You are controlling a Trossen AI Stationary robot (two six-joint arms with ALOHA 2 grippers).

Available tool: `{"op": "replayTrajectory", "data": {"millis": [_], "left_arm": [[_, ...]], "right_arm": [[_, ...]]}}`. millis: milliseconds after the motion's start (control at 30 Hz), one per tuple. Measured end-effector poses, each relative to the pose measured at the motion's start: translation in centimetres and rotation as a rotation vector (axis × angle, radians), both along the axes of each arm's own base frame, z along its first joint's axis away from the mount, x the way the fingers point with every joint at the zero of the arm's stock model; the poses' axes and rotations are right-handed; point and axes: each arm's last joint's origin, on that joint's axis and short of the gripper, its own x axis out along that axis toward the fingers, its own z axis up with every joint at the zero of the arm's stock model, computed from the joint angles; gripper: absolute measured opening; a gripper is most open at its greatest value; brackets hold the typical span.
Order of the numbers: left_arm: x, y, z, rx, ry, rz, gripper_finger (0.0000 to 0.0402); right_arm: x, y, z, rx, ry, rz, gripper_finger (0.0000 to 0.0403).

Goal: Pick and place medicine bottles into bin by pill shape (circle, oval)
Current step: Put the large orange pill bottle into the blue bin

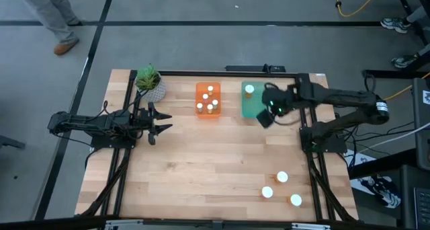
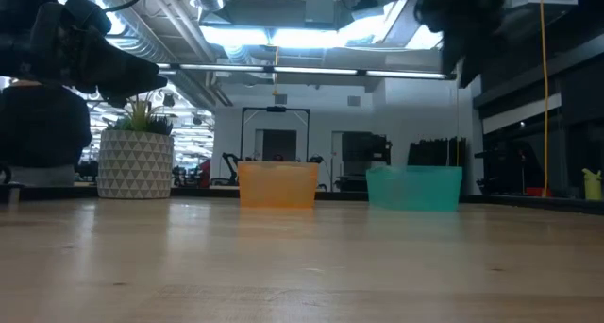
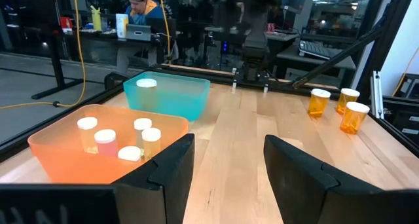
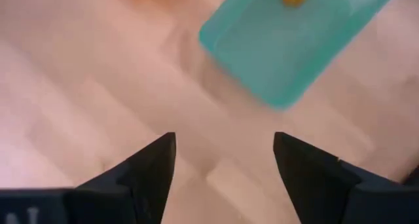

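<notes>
I have the right gripper [image 1: 267, 116] hanging over the near edge of the teal bin [image 1: 252, 101] toward the worktop's far side, jaws apart and empty. The teal bin holds one bottle [image 1: 249, 90]; the orange bin [image 1: 207, 101] beside it holds five. Three amber bottles [image 1: 281, 188] stand near the worktop's near right corner. My left gripper [image 1: 158, 122] waits at the left edge, jaws open, empty.

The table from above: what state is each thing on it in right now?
Orange bin: holds five white-capped bottles.
Teal bin: holds one bottle.
Three amber bottles: upright on the table, near the right edge, not yet sorted.
Left claw: open, empty, beside the potted plant.
Right claw: open, empty, above the teal bin's edge.
</notes>
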Motion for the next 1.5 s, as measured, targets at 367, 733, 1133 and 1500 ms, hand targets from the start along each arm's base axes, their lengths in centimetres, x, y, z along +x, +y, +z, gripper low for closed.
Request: {"op": "replayTrajectory", "data": {"millis": [367, 733, 1133, 1500], "left_arm": [[0.0, 0.0, 0.0, 0.000, 0.000, 0.000, 0.0176], [0.0, 0.0, 0.0, 0.000, 0.000, 0.000, 0.0176], [0.0, 0.0, 0.0, 0.000, 0.000, 0.000, 0.0176], [0.0, 0.0, 0.0, 0.000, 0.000, 0.000, 0.0176]], "right_arm": [[-2.4, 9.6, 0.0, 0.111, 0.076, 0.015, 0.0259], [-4.4, 16.1, -1.0, 0.071, 0.031, -0.034, 0.0259], [-3.6, 21.1, -5.0, 0.061, 0.141, -0.100, 0.0259], [-3.6, 24.0, -7.2, 0.164, 0.229, -0.205, 0.0261]]}}
